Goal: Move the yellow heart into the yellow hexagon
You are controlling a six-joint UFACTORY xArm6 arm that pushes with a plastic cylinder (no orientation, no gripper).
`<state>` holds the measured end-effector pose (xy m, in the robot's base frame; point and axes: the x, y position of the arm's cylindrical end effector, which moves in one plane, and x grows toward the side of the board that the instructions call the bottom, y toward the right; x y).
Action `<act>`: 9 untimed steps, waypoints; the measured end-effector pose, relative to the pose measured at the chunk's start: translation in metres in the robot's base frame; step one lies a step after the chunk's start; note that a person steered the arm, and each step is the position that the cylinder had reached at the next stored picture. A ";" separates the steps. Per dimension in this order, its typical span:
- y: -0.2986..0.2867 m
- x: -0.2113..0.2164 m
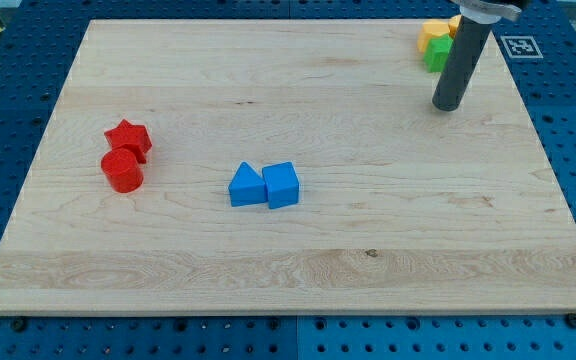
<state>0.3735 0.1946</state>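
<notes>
Yellow blocks [433,33] sit at the bench's [368,270] top right, just above-left of our tip [448,106]. A green block [436,56] lies between. We carry no pincer, only a rod.

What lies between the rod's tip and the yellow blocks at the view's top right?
In the camera view, my tip sits below the cluster. A green block, partly hidden by the rod, lies between it and the yellow blocks.

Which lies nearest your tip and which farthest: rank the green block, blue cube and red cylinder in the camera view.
From my tip:
1. Green block, just above it near the view's top right, partly hidden by the rod.
2. Blue cube, mid-board, toward the view's left.
3. Red cylinder, far at the view's left.
</notes>
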 end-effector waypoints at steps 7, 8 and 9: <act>0.017 0.097; 0.020 0.108; 0.026 0.126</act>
<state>0.5000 0.2205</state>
